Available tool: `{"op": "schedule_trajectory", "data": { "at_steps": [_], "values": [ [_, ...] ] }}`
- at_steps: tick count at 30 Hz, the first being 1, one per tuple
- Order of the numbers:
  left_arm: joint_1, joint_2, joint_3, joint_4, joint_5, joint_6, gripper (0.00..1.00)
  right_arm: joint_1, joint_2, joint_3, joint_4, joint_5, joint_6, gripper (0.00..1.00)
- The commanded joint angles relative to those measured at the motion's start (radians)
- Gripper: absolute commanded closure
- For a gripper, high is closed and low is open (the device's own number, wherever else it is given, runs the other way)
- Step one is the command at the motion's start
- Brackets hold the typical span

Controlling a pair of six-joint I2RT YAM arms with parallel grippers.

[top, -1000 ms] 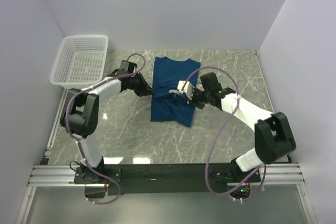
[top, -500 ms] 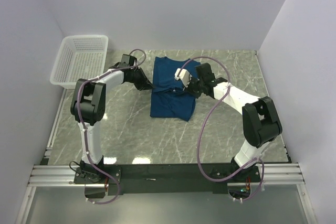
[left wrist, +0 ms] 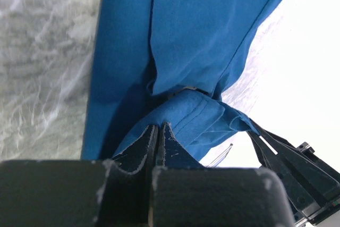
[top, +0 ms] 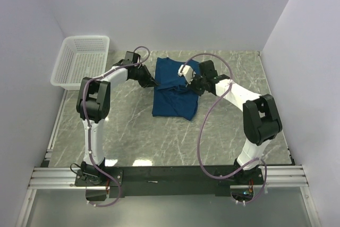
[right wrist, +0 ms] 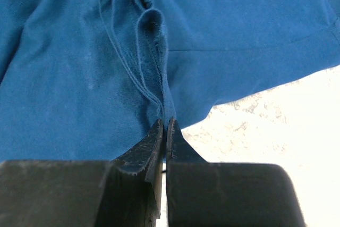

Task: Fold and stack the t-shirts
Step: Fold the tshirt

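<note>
At the far middle of the grey marble table (top: 159, 142), the dark blue t-shirt (top: 171, 104) is lying partly folded. Its far edge is sitting near the back wall and its near edge is lying flat and fairly straight. I am pinching it from both sides. My left gripper (top: 153, 83) is clamping a bunched, stitched edge at the shirt's left side, and my right gripper (top: 187, 86) is clamping a raised ridge of hemmed cloth at its right side. On each, the fingers are nearly meeting with only thin cloth between them. Left wrist view: the pinched edge is lifting into a small hump, the rest of the shirt is running away flat beyond it, and bare marble is showing along the shirt's left edge. Right wrist view: the seam is running straight into my fingertips, and pale table is showing just past the shirt's edge. Between the two grips the cloth is wrinkling. Open room: bare marble is stretching from the shirt's near edge to my arm bases, and on the right up to the side wall. White mesh basket (top: 82, 63) is sitting at the far left corner, well apart from the shirt.
</note>
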Motion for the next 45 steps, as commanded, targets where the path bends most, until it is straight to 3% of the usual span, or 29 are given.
{"op": "schedule_trajectory", "data": {
  "at_steps": [1, 4, 6, 7, 8, 11, 14, 15, 17, 20, 23, 27, 34, 40, 45],
  "values": [
    [0.0, 0.019, 0.06, -0.005, 0.016, 0.015, 0.99, -0.007, 0.03, 0.061, -0.006, 0.026, 0.024, 1.0],
    [0.0, 0.035, 0.086, -0.014, 0.013, 0.008, 0.99, -0.007, 0.053, 0.08, 0.007, 0.049, 0.049, 1.0],
    [0.003, 0.035, 0.09, 0.024, 0.039, 0.004, 0.96, -0.007, 0.065, 0.098, 0.039, 0.104, 0.11, 0.89],
    [0.005, 0.021, 0.082, 0.057, 0.053, -0.007, 0.92, -0.007, 0.073, 0.104, 0.053, 0.135, 0.145, 0.76],
    [0.006, 0.009, 0.074, 0.083, 0.057, -0.014, 0.74, -0.009, 0.075, 0.111, 0.063, 0.168, 0.18, 0.67],
    [0.014, -0.091, 0.06, 0.13, -0.031, 0.033, 0.48, -0.029, 0.026, 0.076, 0.071, 0.18, 0.251, 0.57],
    [0.022, -0.229, 0.004, 0.114, -0.127, 0.129, 0.42, -0.067, -0.083, 0.002, 0.045, 0.054, 0.291, 0.48],
    [0.023, -0.269, -0.03, 0.116, -0.139, 0.149, 0.41, -0.098, -0.103, -0.004, -0.028, 0.005, 0.318, 0.47],
    [0.025, -0.387, -0.108, 0.102, -0.16, 0.205, 0.41, -0.125, -0.149, -0.038, -0.113, -0.237, 0.328, 0.46],
    [0.02, -0.528, -0.379, 0.108, -0.116, 0.242, 0.42, -0.129, -0.185, -0.145, -0.222, -0.497, 0.319, 0.46],
    [0.0, -0.642, -0.586, 0.142, -0.098, 0.265, 0.41, -0.118, -0.195, -0.216, -0.21, -0.563, 0.389, 0.47],
    [-0.047, -0.725, -0.745, 0.217, -0.084, 0.254, 0.43, -0.115, -0.162, -0.218, -0.178, -0.548, 0.502, 0.45],
    [-0.136, -0.654, -0.76, 0.269, -0.122, 0.239, 0.44, -0.112, -0.071, -0.207, -0.148, -0.505, 0.598, 0.44],
    [-0.145, -0.594, -0.728, 0.236, -0.206, 0.268, 0.44, -0.109, -0.007, -0.187, -0.148, -0.512, 0.632, 0.45],
    [-0.145, -0.542, -0.71, 0.245, -0.197, 0.269, 0.44, -0.107, 0.004, -0.179, -0.136, -0.534, 0.645, 0.5]
  ]
}}
